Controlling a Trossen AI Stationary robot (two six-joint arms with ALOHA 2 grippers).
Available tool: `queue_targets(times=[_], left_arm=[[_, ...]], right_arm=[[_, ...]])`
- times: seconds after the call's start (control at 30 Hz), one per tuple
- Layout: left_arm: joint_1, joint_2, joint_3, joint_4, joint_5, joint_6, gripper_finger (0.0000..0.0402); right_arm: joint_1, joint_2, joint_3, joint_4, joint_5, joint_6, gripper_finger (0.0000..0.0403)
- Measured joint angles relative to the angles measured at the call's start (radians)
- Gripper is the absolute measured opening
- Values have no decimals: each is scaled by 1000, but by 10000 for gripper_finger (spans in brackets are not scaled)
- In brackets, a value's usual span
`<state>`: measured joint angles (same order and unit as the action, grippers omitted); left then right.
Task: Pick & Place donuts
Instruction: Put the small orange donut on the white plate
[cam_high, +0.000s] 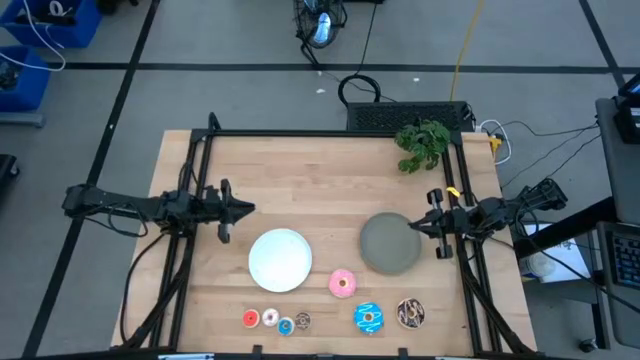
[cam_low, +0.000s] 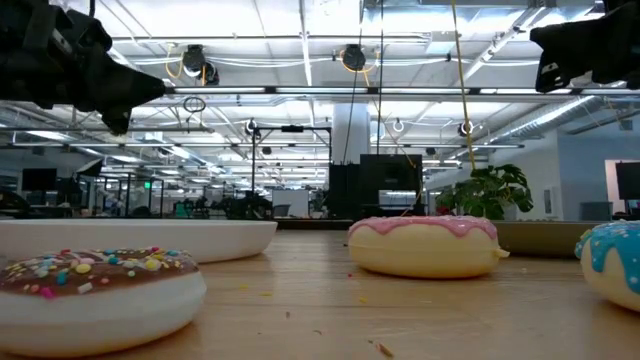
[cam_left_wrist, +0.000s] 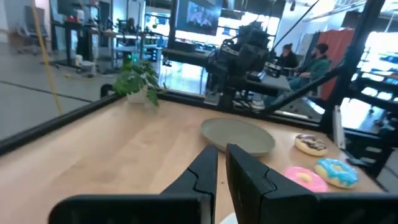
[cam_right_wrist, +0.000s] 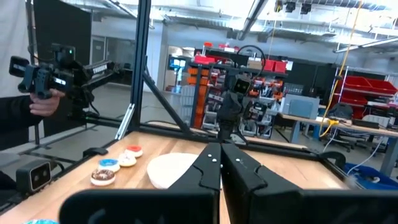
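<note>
Nothing grabbed yet: both sets of fingers, left (cam_high: 245, 208) and right (cam_high: 413, 226), clenched empty, donuts (cam_high: 342, 284) well off on the tabletop; next they'd need to open and reach.

- At the low view's right edge, the blue sprinkled donut (cam_low: 615, 265) is cut off.
- My right wrist view clips the same blue donut (cam_right_wrist: 31, 221) at the bottom left.
- Distant seated people (cam_left_wrist: 305, 59) are blurred, upper right.
</note>
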<state>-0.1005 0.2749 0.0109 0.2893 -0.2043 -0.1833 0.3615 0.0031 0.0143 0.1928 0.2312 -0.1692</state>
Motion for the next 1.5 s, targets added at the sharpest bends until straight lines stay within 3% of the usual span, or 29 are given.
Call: queue_targets(times=[0.23,0.33,0.43,0.53,0.77,0.87,0.97,1.1,1.23,1.5], left_arm=[[0,0,0,2,-9,-72,35],[7,-1,1,80,-38,-57,35],[10,4,63,14,86,-42,35],[-27,53,188,-127,94,-40,35],[-236,337,635,-701,-243,-184,35],[-351,492,835,-1002,-359,-366,35],[-421,653,1040,-1258,-378,-570,35],[-507,851,1235,-1521,-339,-751,35],[-585,1027,1323,-1624,-237,-851,35],[-732,1318,1385,-1560,-18,-939,35]], right_arm=[[0,0,0,32,3,0,0],[0,1,0,1,3,-1,0],[0,2,0,-27,3,5,0],[0,4,0,-91,3,5,0],[0,12,0,-115,3,-7,0],[0,12,0,-115,3,-5,0],[0,12,0,-115,3,30,0],[0,12,0,-114,3,80,0],[0,11,0,-107,3,105,0],[0,12,0,-99,58,133,0]])
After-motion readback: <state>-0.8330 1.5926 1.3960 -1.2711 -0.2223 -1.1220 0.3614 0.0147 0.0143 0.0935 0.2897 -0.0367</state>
